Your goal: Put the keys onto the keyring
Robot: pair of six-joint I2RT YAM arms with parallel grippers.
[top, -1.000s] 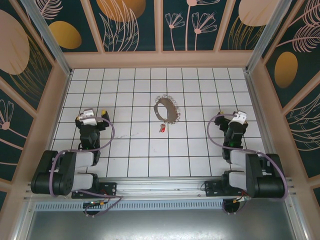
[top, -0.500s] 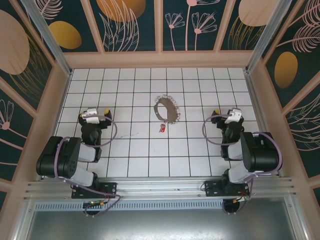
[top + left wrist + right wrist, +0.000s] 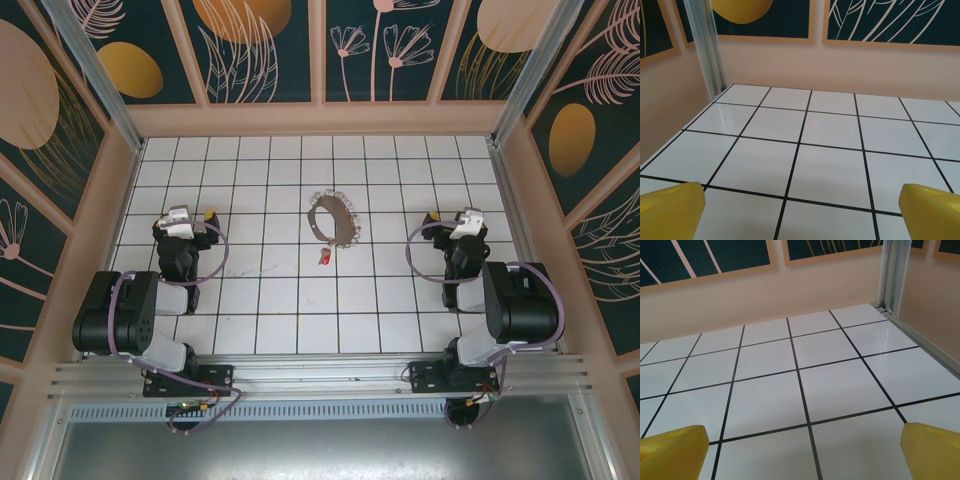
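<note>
one keyring (image 3: 334, 220) lies on the white tiled bench (image 3: 270, 300), near the middle. one tiny red key (image 3: 324, 258) lies close by it, on the side nearer the arms. there are two arms. the left fingers (image 3: 670, 212) and the right fingers (image 3: 932, 450) are two each, yellow, spread wide over bare tiles, well away from the key.

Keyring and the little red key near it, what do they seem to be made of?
The keyring looks like thin metal: a silvery-brown loop fringed with small pieces. The key has a red-pink head, perhaps plastic or a coating; too small to tell.
</note>
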